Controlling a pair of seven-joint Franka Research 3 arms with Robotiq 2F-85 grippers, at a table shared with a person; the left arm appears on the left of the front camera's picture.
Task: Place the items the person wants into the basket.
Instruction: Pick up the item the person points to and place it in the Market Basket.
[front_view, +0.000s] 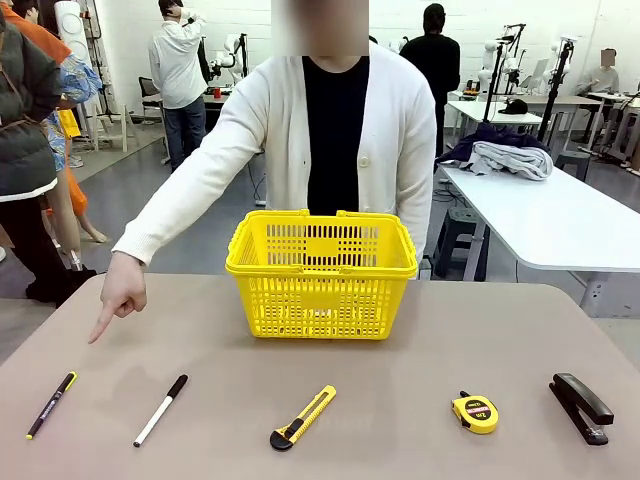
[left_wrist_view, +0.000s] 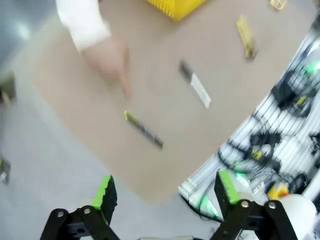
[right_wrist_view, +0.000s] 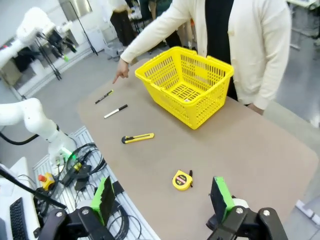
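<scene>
A robotics lab, plainly. Long white tables (front_view: 560, 225) and black stands (front_view: 553, 85) crowd the grey floor (front_view: 130, 190) behind, and bundled cables (right_wrist_view: 85, 161) trail beside the bench (front_view: 400, 350).

My left tool (left_wrist_view: 166, 190) & right tool (right_wrist_view: 162, 196): black w/ green pads (right_wrist_view: 105, 197). The surface (front_view: 400, 360) is plain tan. Frame centre, the basket (front_view: 322, 275): bright yellow, slotted lattice. Bottom left, the pen (front_view: 51, 405): black w/ yellow marks; the marker (front_view: 161, 410): white, black cap. The knife (front_view: 302, 417): yellow & black. Bottom right, the tape measure (front_view: 475, 412): yellow/black; the stapler (front_view: 581, 408): black. The person (front_view: 335, 150): white cardigan (front_view: 395, 140), black shirt (front_view: 335, 110).
</scene>
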